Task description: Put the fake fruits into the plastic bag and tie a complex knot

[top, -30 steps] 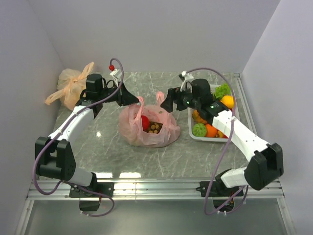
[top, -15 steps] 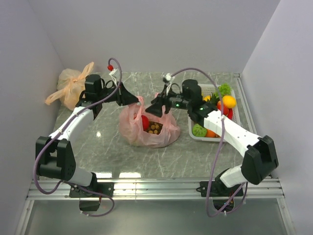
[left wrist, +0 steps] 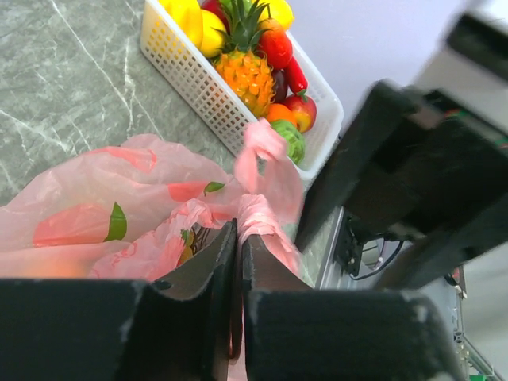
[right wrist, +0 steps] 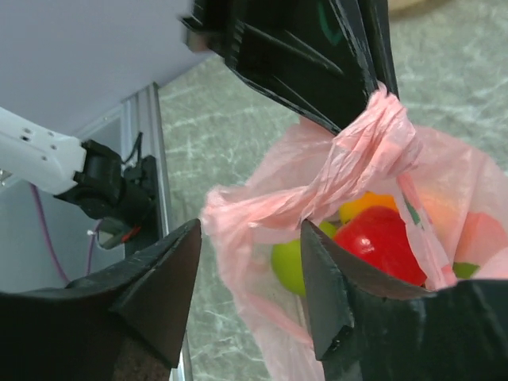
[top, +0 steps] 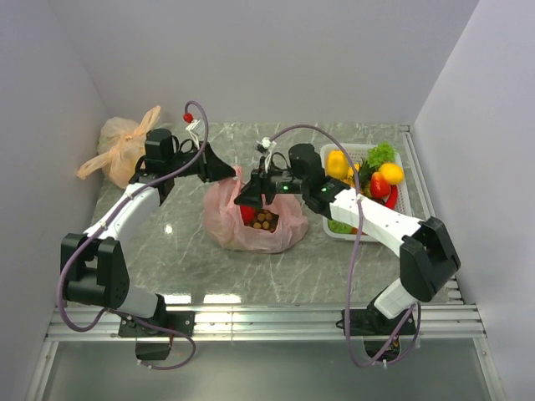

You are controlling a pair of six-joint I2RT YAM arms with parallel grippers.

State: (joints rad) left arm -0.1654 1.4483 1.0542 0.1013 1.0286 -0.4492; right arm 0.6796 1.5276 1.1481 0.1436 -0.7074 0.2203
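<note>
The pink plastic bag (top: 251, 225) lies mid-table with its mouth up. Inside are a red fruit (top: 247, 210) and a brownish one (top: 264, 219). My left gripper (top: 231, 172) is shut on one bag handle (left wrist: 266, 159), holding it up; its tips (left wrist: 238, 232) pinch the pink film. My right gripper (top: 247, 199) is open just above the bag's mouth. In the right wrist view its tips (right wrist: 250, 234) straddle the raised pink rim (right wrist: 262, 198), over a red fruit (right wrist: 381, 242) and a green fruit (right wrist: 290, 266). It holds nothing.
A white basket (top: 361, 147) with several fruits, including a yellow pepper (top: 337, 163) and a pineapple (left wrist: 248, 75), stands right of the bag. A pale orange knotted bag (top: 121, 146) sits at the back left corner. Walls close in on three sides.
My right arm has swung left from the basket to above the bag's mouth. My left gripper has kept its hold on the handle.
</note>
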